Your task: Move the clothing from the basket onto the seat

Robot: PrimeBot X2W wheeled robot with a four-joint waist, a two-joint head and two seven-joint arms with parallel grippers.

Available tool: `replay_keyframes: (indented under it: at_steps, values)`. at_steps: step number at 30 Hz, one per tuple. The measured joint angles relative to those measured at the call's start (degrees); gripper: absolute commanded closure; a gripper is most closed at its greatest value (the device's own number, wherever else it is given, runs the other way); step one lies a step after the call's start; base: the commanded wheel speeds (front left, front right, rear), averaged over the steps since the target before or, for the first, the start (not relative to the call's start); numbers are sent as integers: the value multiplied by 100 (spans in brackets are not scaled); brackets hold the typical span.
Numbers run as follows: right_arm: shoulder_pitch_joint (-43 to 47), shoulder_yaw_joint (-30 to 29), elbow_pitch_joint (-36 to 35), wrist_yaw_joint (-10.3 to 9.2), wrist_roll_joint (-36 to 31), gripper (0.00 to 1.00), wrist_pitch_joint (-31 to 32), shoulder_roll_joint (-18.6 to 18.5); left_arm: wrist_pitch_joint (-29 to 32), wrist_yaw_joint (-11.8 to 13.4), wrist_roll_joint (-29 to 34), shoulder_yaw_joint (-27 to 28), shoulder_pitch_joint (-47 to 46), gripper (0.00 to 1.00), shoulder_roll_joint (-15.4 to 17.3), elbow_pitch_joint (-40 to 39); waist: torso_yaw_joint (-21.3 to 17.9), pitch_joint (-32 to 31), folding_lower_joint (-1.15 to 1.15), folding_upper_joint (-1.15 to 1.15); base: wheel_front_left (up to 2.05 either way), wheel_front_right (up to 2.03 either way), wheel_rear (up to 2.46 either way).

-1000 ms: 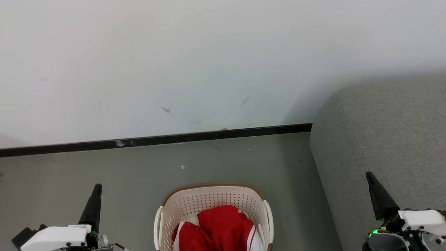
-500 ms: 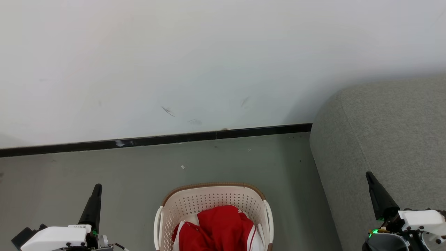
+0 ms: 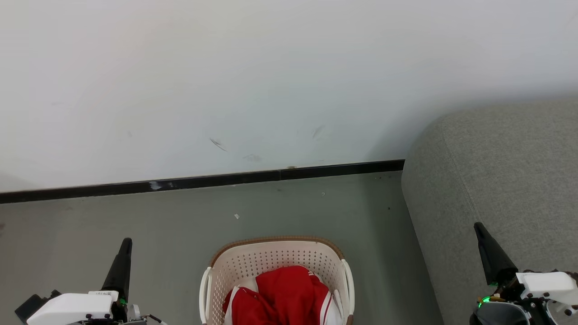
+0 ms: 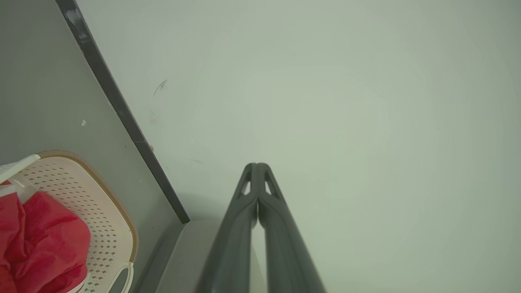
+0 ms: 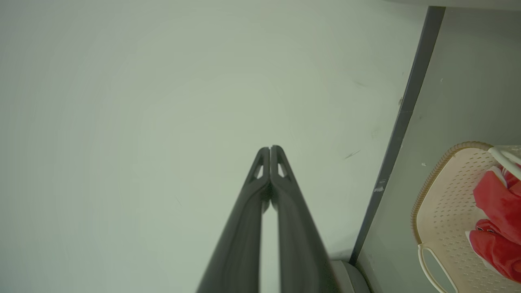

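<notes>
The cream perforated basket [image 3: 271, 259] with a brown rim stands on the floor at the bottom centre of the head view. Red clothing [image 3: 280, 295] with white stripes lies bunched inside it. The grey-green seat [image 3: 505, 176] fills the right side, beside the basket. My left gripper [image 3: 126, 243] points up at the lower left, shut and empty, well left of the basket. My right gripper [image 3: 477, 228] is shut and empty in front of the seat. The left wrist view shows shut fingertips [image 4: 257, 167], the basket [image 4: 106, 219] and clothing [image 4: 40, 240]. In the right wrist view are the shut gripper [image 5: 270, 149], basket [image 5: 443, 195] and clothing [image 5: 498, 203].
A white wall [image 3: 253, 81] with a black baseboard [image 3: 203, 180] runs behind the basket. Grey floor [image 3: 293, 207] lies between the wall and the basket, with open floor to the basket's left.
</notes>
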Motion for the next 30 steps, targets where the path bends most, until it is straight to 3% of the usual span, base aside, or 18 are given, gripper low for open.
replay_keyframes:
  at_steps: [1, 7, 23, 30]
  values:
    - [8, -1, 12, -1, -2, 0, 1, 3, 2, 3, 1, -1, 4, 0, -5, 12, 0, 0, 0, 0, 0, 0, 0]
    - [331, 0, 286, -7, -2, 0, 1, 132, 5, 14, 2, -27, 279, 0, -159, 300, -1, 2, 0, 0, 0, 0, 0]
    - [326, -21, -31, -5, -4, 0, -146, 125, -257, 14, 21, -116, 232, 0, -137, 113, -3, 13, 1, 0, 0, 0, 0]
    - [269, -2, -227, -5, -12, 0, -219, 113, -435, 14, 82, -202, 187, 0, -122, -14, 1, 10, 19, 0, 0, 0, 0]
